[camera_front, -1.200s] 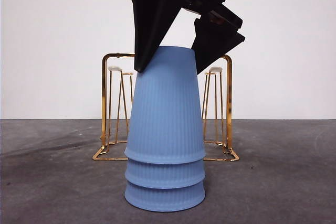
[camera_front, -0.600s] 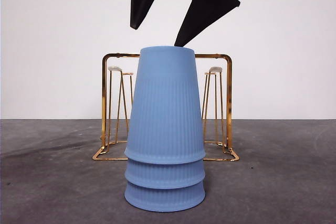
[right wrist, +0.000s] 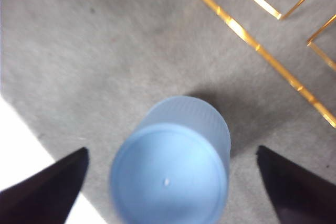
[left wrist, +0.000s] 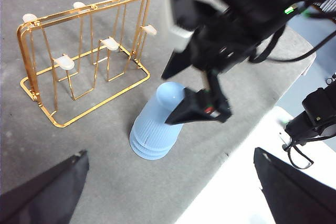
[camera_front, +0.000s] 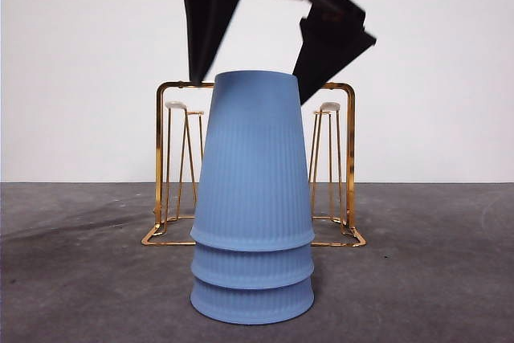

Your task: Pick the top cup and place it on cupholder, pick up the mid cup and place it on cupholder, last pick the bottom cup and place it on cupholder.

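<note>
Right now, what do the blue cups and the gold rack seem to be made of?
The blue cups: probably matte plastic, given the fine moulded ribs and dull, even colour. The gold rack: likely polished or plated metal wire, thin and shiny, with pale peg tips of unclear material.

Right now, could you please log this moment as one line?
right gripper: open, straddling top cup | stack: intact | cupholder: empty | left gripper: waiting

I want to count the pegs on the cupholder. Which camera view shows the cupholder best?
The left wrist view: the whole cupholder is seen from above, unobstructed, with white-tipped pegs visible. In the front view the cupholder stands behind the blue cup stack, which hides its middle. The right wrist view catches only blurred gold wire.
</note>
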